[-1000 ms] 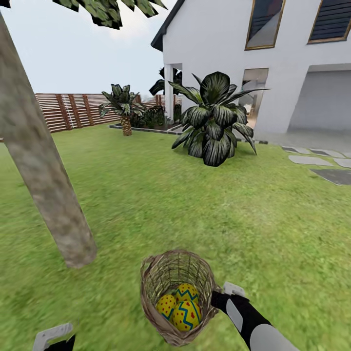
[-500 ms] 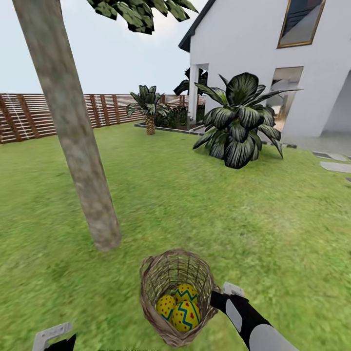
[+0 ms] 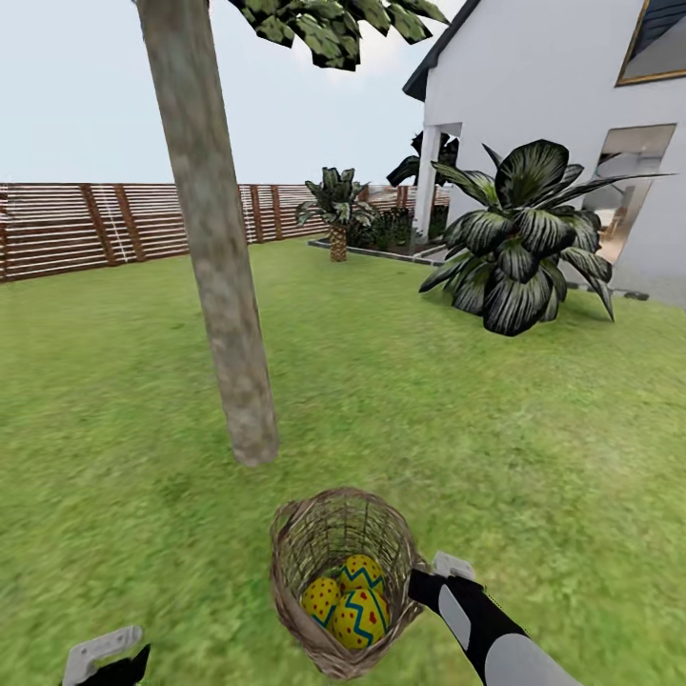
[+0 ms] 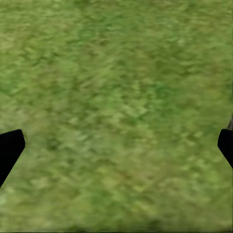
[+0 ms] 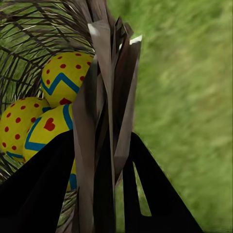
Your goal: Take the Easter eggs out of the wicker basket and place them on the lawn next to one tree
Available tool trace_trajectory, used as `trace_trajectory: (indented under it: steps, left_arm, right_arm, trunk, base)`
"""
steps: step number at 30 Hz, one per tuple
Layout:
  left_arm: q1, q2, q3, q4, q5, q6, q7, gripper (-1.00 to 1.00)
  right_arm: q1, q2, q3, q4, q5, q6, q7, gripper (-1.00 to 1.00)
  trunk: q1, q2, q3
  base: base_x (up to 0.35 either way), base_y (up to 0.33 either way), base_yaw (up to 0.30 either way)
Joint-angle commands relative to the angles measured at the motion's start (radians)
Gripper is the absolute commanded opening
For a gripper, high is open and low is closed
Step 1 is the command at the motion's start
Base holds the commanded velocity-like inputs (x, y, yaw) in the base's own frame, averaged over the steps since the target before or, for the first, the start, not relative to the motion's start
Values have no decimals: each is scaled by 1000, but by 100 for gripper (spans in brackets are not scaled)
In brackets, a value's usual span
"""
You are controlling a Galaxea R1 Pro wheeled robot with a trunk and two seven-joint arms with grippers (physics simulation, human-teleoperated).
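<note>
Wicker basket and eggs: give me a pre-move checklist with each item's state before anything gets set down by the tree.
1. Right gripper clamped on the wicker basket rim: ok, fingers straddle the wall.
2. All three Easter eggs inside the basket: ok, three seen in the right wrist view.
3. Tree trunk in front of the robot, with its base beyond the basket: ok.
4. Lawn between basket and trunk free of obstacles: ok.
5. Left gripper open and empty, ready to pick eggs: ok, fingertips wide apart over grass.
6. Basket resting on the ground: no, held up by the right gripper.
</note>
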Motion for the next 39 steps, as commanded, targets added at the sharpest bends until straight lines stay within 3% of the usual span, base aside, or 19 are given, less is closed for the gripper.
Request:
trace_trajectory:
  steps: [1, 6, 10, 13, 39]
  left_arm:
    - [0, 0, -1, -2, 10, 5, 6, 100]
    - [0, 0, -1, -2, 10, 6, 6, 100]
    - [0, 0, -1, -2, 10, 5, 6, 100]
    - [0, 0, -1, -2, 10, 5, 6, 100]
    - [0, 0, -1, -2, 12, 5, 3, 100]
  right_arm:
    - [0, 1, -4, -2, -4, 6, -1, -100]
    - [0, 1, -4, -2, -4, 6, -1, -100]
    - [0, 1, 40, 1, -5, 5, -6, -100]
    - [0, 1, 48, 1, -6, 4, -7, -100]
    - [0, 3, 51, 1, -6, 4, -7, -100]
  trunk:
    - [-1, -1, -1]
    - [-1, -1, -1]
    - [-1, -1, -1]
    - [-1, -1, -1]
    - [-1, -1, -1]
  base:
    - [-313, 152, 289]
    - [-290, 189, 289]
    - [-269, 215, 289]
    - [-255, 216, 289]
    - [-17, 43, 289]
